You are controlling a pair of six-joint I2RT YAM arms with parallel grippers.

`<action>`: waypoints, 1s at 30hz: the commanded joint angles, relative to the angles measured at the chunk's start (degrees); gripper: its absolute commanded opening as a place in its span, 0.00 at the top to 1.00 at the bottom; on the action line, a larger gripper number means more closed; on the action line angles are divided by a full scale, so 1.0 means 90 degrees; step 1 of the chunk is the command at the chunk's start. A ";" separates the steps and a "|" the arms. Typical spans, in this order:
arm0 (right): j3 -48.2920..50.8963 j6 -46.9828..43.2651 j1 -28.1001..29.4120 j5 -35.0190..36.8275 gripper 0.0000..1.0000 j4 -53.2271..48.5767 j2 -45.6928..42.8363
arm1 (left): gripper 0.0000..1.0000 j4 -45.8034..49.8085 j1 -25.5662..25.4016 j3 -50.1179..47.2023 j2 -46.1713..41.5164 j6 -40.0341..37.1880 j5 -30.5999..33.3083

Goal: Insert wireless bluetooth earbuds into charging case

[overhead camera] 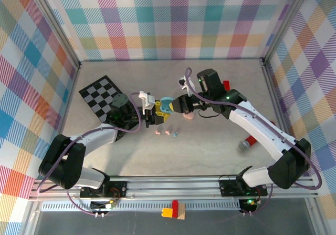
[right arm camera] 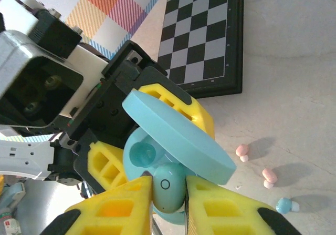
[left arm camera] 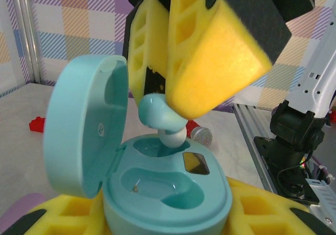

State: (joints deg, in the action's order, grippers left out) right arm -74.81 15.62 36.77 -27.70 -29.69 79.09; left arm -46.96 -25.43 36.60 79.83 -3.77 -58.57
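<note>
Right gripper (right arm camera: 168, 195) was clamped on the mint earbud (right arm camera: 169, 185), with my yellow foam pads (right arm camera: 118, 211) pressed on either side of it. On the left wrist cam I saw that earbud hanging white tip down over the open charging case (left arm camera: 173, 198), tip right at the rim of the far socket. I couldn't tell whether it was touching or seated. Left gripper (left arm camera: 168, 219) was closed on the case base, foam tight against both sides, holding it off the table (overhead camera: 210, 135). The lid (left arm camera: 79, 130) stood swung up and open on the left of that view. On the top cam the two grippers met nose to nose around mid-table, case between them. Loose on the table just near-side of that spot lay two pink earbuds (right arm camera: 242, 151) and one blue earbud (right arm camera: 283, 205) in a short row, close together but apart from each other. Checkerboard mat (overhead camera: 100, 94) lay flat under the left arm's side. A red block (overhead camera: 226, 84) sat behind the right wrist. A microphone (overhead camera: 244, 144) with a red handle lay beside the right forearm.
</note>
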 commanded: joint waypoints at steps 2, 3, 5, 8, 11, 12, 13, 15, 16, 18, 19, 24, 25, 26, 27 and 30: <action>-0.0217 -0.0191 0.0030 0.0015 0.80 -0.0135 0.0135 | 0.63 -0.0433 -0.0036 0.0103 -0.0040 0.0136 -0.0184; -0.0227 -0.0196 0.0028 -0.0014 0.80 -0.0153 0.0148 | 0.63 -0.0446 -0.0041 0.0096 -0.0042 0.0136 -0.0143; -0.0224 -0.0202 0.0031 -0.0061 0.80 -0.0177 0.0167 | 0.63 -0.0446 -0.0041 0.0094 -0.0041 0.0118 -0.0093; -0.0231 -0.0216 0.0026 -0.0128 0.80 -0.0215 0.0180 | 0.63 -0.0334 -0.0038 0.0122 -0.0051 0.0054 0.0023; -0.0239 -0.0253 0.0034 -0.0084 0.79 -0.0263 0.0197 | 0.63 -0.0204 -0.0036 0.0142 -0.0088 -0.0030 0.0065; -0.0247 -0.0258 0.0030 -0.0043 0.77 -0.0283 0.0197 | 0.63 -0.0202 -0.0036 0.0142 -0.0105 -0.0031 0.0062; -0.0261 -0.0251 0.0031 -0.0006 0.73 -0.0294 0.0197 | 0.63 -0.0195 -0.0038 0.0142 -0.0119 -0.0039 0.0065; -0.0279 -0.0176 0.0027 0.0103 0.67 -0.0295 0.0151 | 0.63 -0.0128 -0.0036 0.0142 -0.0152 -0.0082 0.0081; -0.0287 -0.0100 0.0025 0.0189 0.66 -0.0294 0.0118 | 0.63 -0.0098 -0.0037 0.0142 -0.0168 -0.0112 0.0091; -0.0299 -0.0009 0.0015 0.0334 0.66 -0.0295 0.0010 | 0.63 -0.0046 -0.0036 0.0133 -0.0179 -0.0146 0.0102; -0.0286 0.0016 0.0006 0.0384 0.65 -0.0286 -0.0052 | 0.63 -0.0044 -0.0036 0.0133 -0.0174 -0.0147 0.0110; 0.0090 0.0131 -0.0070 0.0581 0.58 0.0072 -0.0618 | 0.63 -0.0085 0.0087 0.0004 -0.0222 -0.0206 0.0236; 0.0239 0.0184 -0.0095 0.0651 0.56 0.0213 -0.0772 | 0.63 -0.0095 0.0139 -0.0030 -0.0251 -0.0216 0.0260; 0.0442 0.0300 -0.0128 0.0778 0.54 0.0376 -0.0945 | 0.63 -0.0108 0.0189 -0.0066 -0.0272 -0.0216 0.0299; 0.0661 0.0472 -0.0194 0.0930 0.52 0.0511 -0.1116 | 0.63 -0.0129 0.0231 -0.0096 -0.0303 -0.0216 0.0382; 0.1219 0.1138 -0.0434 0.1473 0.47 0.0506 -0.1400 | 0.62 -0.0233 0.0286 -0.0202 -0.0352 -0.0187 0.0683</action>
State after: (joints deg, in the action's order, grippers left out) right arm -67.48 19.94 34.68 -19.99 -27.16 67.92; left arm -46.68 -23.64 36.12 78.52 -4.36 -54.57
